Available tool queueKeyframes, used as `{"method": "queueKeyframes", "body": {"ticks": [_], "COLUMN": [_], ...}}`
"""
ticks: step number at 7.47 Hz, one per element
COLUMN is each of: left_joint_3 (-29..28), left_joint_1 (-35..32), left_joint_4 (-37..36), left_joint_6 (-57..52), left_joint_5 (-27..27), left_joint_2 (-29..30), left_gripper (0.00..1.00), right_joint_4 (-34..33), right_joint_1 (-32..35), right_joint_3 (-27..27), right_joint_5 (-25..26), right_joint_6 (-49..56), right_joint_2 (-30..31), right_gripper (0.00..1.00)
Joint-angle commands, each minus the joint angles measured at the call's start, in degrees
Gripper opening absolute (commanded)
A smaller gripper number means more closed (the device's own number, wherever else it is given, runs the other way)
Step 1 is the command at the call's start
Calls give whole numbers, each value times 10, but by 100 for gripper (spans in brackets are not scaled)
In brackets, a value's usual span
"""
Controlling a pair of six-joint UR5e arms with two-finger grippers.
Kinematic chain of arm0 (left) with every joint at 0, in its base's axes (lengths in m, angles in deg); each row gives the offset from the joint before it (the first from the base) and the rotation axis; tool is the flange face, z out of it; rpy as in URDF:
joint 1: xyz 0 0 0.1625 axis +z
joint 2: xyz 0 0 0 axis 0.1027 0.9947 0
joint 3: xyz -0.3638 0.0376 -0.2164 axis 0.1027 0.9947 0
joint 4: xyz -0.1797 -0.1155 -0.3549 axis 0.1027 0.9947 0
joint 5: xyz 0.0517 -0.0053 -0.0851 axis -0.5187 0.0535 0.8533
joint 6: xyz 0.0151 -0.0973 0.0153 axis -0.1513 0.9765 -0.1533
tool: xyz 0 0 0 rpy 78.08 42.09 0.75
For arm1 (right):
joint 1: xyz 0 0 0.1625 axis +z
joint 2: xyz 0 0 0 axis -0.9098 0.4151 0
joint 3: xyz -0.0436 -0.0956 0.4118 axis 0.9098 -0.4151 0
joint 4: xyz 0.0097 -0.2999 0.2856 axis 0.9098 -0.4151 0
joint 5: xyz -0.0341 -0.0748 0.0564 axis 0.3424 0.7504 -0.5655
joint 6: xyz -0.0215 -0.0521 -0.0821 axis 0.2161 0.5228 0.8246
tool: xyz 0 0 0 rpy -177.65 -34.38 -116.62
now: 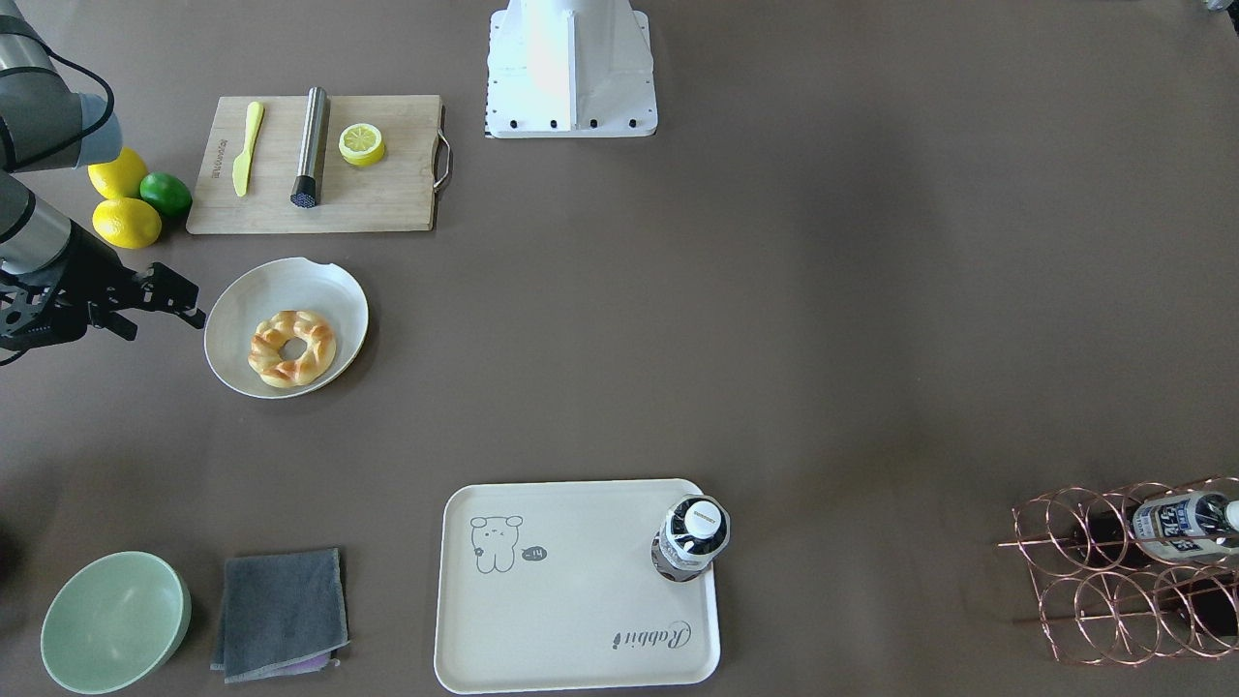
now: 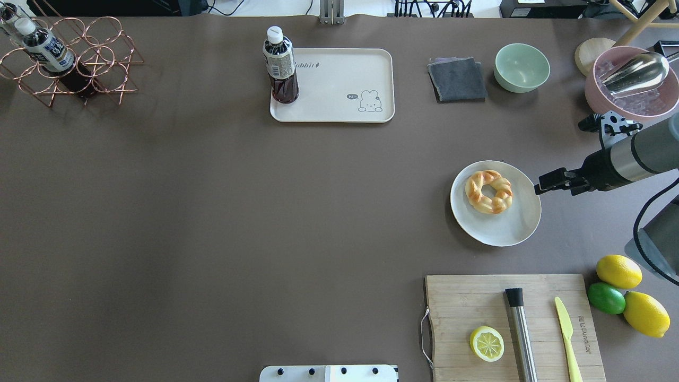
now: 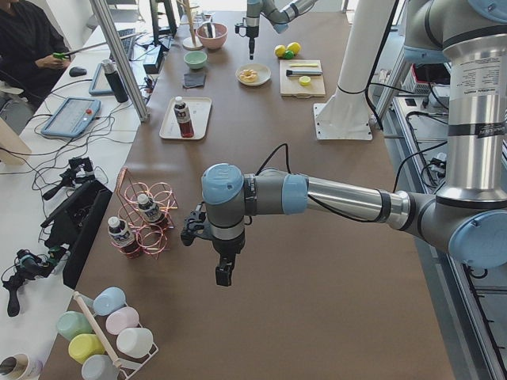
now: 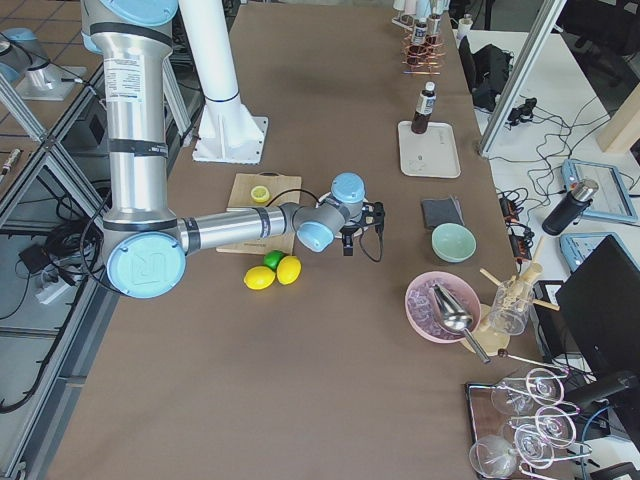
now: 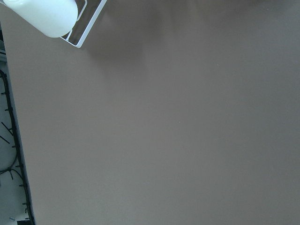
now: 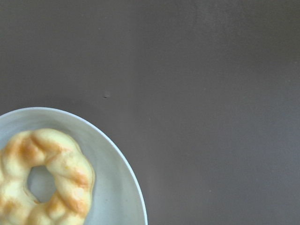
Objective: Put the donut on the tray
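The donut (image 1: pixel 291 348) (image 2: pixel 488 191), a golden braided ring, lies in a white round plate (image 1: pixel 290 281) (image 2: pixel 509 228). The right wrist view shows the donut (image 6: pixel 42 178) at its lower left. My right gripper (image 1: pixel 182 295) (image 2: pixel 546 181) hovers just beside the plate's rim, apart from the donut, and looks open and empty. The cream tray (image 1: pixel 581 620) (image 2: pixel 339 85) with the rabbit drawing lies across the table, with a dark bottle (image 1: pixel 692 537) (image 2: pixel 280 66) standing on one corner. My left gripper (image 3: pixel 224 275) hangs over bare table far from both; I cannot tell whether it is open.
A wooden cutting board (image 2: pixel 477 302) with a lemon half (image 2: pixel 487 343), metal rod and yellow knife lies near the plate. Lemons and a lime (image 2: pixel 606 297) lie beside it. A green bowl (image 2: pixel 522 67), grey cloth (image 2: pixel 457 79), pink bowl (image 2: pixel 631 85) and wire bottle rack (image 2: pixel 69 58) stand along the far edge.
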State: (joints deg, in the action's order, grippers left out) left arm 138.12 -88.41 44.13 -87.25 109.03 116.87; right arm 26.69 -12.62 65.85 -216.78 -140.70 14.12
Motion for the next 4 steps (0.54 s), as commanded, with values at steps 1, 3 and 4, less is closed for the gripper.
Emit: {"method": "queueKeyframes", "body": {"ticks": [1,3,4], "left_joint_3": [-1,-1,-3], "left_joint_1": [0,1,1], "left_joint_4": [0,0,-1], "left_joint_6": [0,0,0], "left_joint_5": [0,0,0], "left_joint_2": [0,0,2], "left_gripper": [98,98,98], "right_joint_4": [31,34,35], "right_joint_1": [-50,-61,-61], "right_joint_3": [-6,-7,-7], "right_joint_5": [42,47,46], "right_joint_6": [-75,-75,-77], "right_joint_2": [-9,-9,-9], "right_gripper": [100,100,97]}}
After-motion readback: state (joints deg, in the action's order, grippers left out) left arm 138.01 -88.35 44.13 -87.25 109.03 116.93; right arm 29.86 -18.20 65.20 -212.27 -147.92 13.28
